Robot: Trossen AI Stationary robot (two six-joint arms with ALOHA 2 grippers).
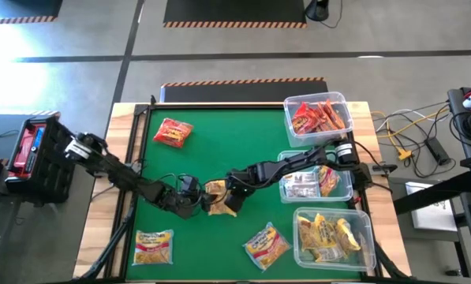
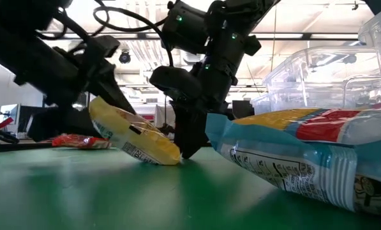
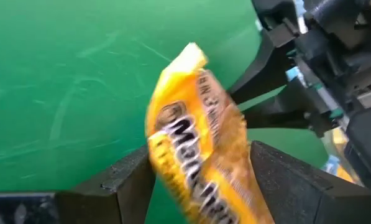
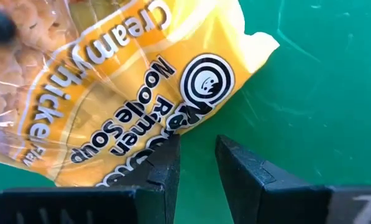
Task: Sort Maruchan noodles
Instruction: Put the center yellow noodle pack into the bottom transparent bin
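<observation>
Yellow-orange packet (image 1: 218, 198) between both claws.

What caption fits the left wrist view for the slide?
Left gripper open around a yellow noodle packet over the green table, right gripper alongside.

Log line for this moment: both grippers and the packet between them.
left gripper: open around yellow packet | right gripper: at packet's edge, grip unclear | packet: mid-mat, tilted

Green table (image 1: 219, 150): three clear bins (image 1: 318, 118), loose noodle packets: red (image 1: 173, 132), two yellow-blue (image 1: 154, 247).
</observation>
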